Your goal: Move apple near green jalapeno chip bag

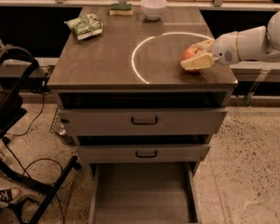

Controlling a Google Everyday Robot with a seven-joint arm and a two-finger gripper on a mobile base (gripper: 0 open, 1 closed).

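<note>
The red-orange apple (188,54) is at the right side of the brown tabletop (102,59), close to its right edge. My gripper (196,54) reaches in from the right, its two pale fingers (198,62) on either side of the apple and closed on it. The apple is at or just above the tabletop. The green jalapeno chip bag (85,25) lies flat at the far left corner of the tabletop, well away from the apple.
A white bowl (153,7) and a green-topped yellow sponge (121,8) sit at the table's back edge. A bright ring of light (135,59) marks the tabletop. The bottom drawer (142,195) is pulled open. A black chair frame (9,106) stands at the left.
</note>
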